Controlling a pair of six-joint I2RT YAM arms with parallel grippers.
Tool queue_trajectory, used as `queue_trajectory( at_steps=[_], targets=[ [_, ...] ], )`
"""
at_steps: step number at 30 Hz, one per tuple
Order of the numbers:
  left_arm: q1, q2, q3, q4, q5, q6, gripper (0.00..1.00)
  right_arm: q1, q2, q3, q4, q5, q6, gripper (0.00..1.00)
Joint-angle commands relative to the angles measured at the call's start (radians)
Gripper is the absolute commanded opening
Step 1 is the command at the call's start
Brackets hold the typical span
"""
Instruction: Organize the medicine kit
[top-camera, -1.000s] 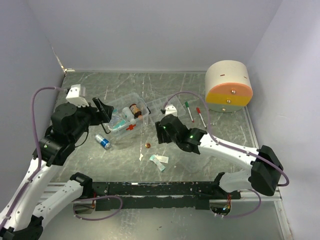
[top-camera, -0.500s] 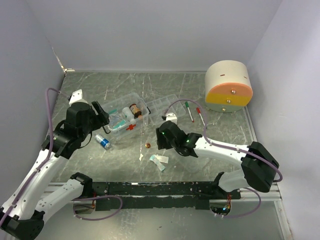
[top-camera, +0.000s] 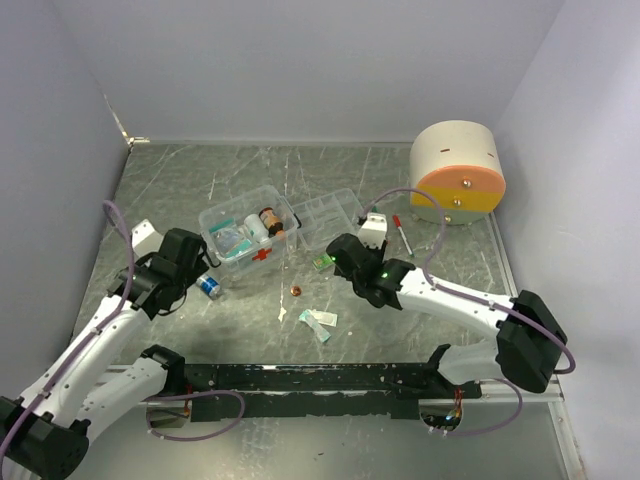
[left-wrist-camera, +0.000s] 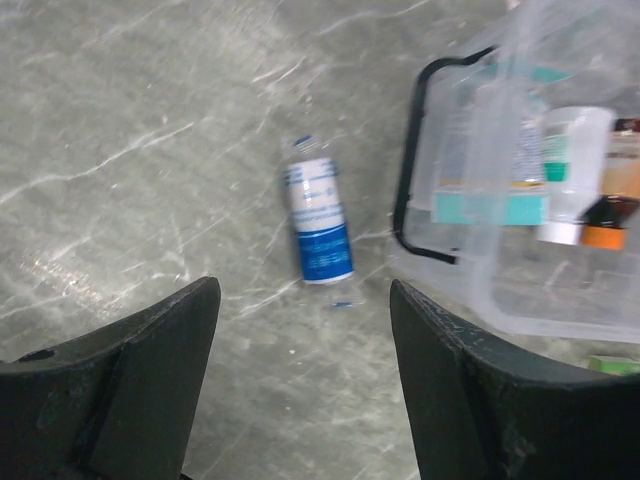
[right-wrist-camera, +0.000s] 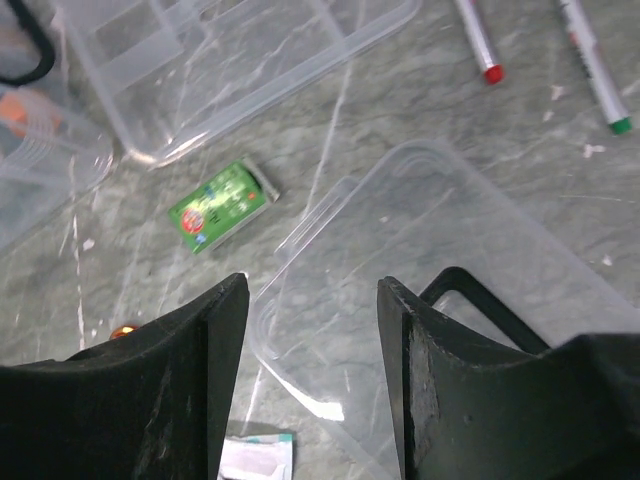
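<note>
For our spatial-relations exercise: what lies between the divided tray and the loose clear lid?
A small green packet lies there, shown in the right wrist view.

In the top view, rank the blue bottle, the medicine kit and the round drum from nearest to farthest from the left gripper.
1. The blue bottle, right beside the left gripper.
2. The medicine kit, a little farther back, centre-left.
3. The round drum, in the far right corner.

A grey marbled table (top-camera: 200, 170) stands enclosed by plain pale lilac walls (top-camera: 300, 70). Light falls soft and even.
</note>
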Motion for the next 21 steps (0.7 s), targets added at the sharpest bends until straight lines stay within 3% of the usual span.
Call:
queue_trajectory(
  at_steps=[1, 6, 11, 14, 21],
  targets=[
    [-0.002, 0.018, -0.080, 0.039, -0.012, -0.096, 0.77, -0.033, -0.047, 0.004, -0.063, 0.096, 0.083, 0.54],
    [0.030, 0.089, -0.134, 0.142, 0.089, -0.062, 0.67, -0.056, -0.088, -0.038, -0.035, 0.074, 0.084, 0.54],
    [0.153, 0.130, -0.195, 0.277, 0.232, 0.016, 0.54, -0.079, -0.122, -0.068, 0.000, 0.055, 0.081, 0.54],
    [0.225, 0.133, -0.245, 0.370, 0.329, 0.046, 0.56, -0.090, -0.138, -0.068, -0.018, 0.069, 0.094, 0.54],
    [0.254, 0.158, -0.285, 0.481, 0.407, 0.067, 0.66, -0.112, -0.169, -0.080, -0.040, 0.068, 0.124, 0.54]
  ],
)
